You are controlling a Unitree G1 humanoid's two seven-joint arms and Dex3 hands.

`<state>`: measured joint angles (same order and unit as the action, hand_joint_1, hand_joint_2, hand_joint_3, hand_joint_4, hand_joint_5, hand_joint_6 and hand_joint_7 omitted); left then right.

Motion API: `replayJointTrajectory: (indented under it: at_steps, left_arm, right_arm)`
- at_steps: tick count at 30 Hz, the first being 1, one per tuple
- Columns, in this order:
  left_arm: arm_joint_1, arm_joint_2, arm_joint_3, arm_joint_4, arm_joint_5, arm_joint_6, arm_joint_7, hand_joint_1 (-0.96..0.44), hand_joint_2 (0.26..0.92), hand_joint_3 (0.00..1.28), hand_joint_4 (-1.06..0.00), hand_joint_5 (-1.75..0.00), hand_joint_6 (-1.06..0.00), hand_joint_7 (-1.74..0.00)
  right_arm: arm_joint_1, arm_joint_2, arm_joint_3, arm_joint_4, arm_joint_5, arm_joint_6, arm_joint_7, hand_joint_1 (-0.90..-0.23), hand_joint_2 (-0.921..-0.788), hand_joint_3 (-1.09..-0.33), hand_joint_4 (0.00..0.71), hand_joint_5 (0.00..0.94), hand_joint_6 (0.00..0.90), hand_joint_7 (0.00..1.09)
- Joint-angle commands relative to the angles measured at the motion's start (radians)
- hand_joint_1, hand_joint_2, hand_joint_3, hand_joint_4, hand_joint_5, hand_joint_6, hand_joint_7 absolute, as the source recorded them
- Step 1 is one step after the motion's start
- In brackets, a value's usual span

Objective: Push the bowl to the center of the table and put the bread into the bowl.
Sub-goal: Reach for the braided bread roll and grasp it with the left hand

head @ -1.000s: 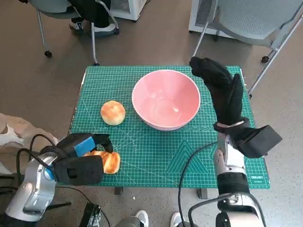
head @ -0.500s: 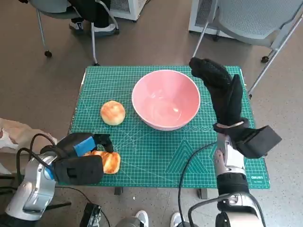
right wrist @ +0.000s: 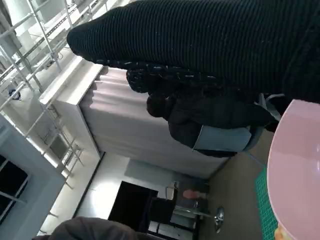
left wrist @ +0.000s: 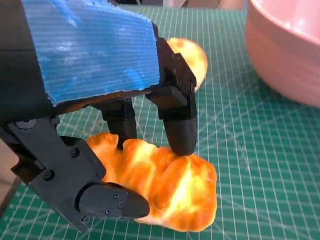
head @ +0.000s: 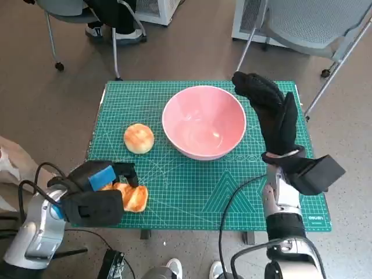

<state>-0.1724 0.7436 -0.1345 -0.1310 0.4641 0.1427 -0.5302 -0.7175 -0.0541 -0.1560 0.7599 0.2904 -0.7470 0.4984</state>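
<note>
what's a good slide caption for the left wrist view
Left hand closes its fingers on the lumpy bread on the green cutting mat, pink bowl beside.

Pink bowl (head: 203, 122), golden-brown bread (head: 132, 197), green gridded mat (head: 192, 186), blue-taped black left hand (head: 96, 192)

- Bowl (head: 203, 122): one, pink, on the mat.
- Bread: two pieces. One round bun (head: 139, 138); one lumpy piece (head: 132, 197) at the near-left corner of the mat.
- Mat (head: 192, 186): one, green, gridded, covering the small table.
- Hands: two. Left hand (head: 96, 195), black with blue tape; right hand (head: 270, 113), black glove.
- Chairs: two in part, at the far edge, one left (head: 75, 11), one right (head: 314, 23).
</note>
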Motion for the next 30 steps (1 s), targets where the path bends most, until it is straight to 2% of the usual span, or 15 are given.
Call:
replayJointTrajectory:
  at_steps: [1, 14, 30]
  left_arm:
    - [-0.025, 0.013, 0.031, -0.031, -0.017, -0.003, -0.013, 0.00, 0.588, 0.61, -0.77, -1.18, -0.67, -1.22]
    - [-0.062, 0.006, 0.088, -0.136, -0.031, 0.031, -0.031, 0.00, 0.590, 0.61, -0.78, -1.20, -0.67, -1.18]
    - [-0.081, -0.012, 0.096, -0.176, -0.036, 0.010, 0.000, 0.00, 0.613, 0.58, -0.78, -1.25, -0.67, -1.11]
  right_arm:
    - [0.027, 0.008, -0.002, 0.012, -0.001, 0.007, 0.000, -0.658, -0.921, -0.788, 0.222, 0.002, 0.120, 0.39]
    - [0.032, 0.016, 0.000, 0.007, -0.004, 0.007, -0.005, -0.659, -0.921, -0.788, 0.223, 0.002, 0.115, 0.41]
    - [0.048, 0.016, 0.001, -0.012, -0.001, 0.012, -0.002, -0.660, -0.921, -0.788, 0.224, 0.002, 0.108, 0.42]
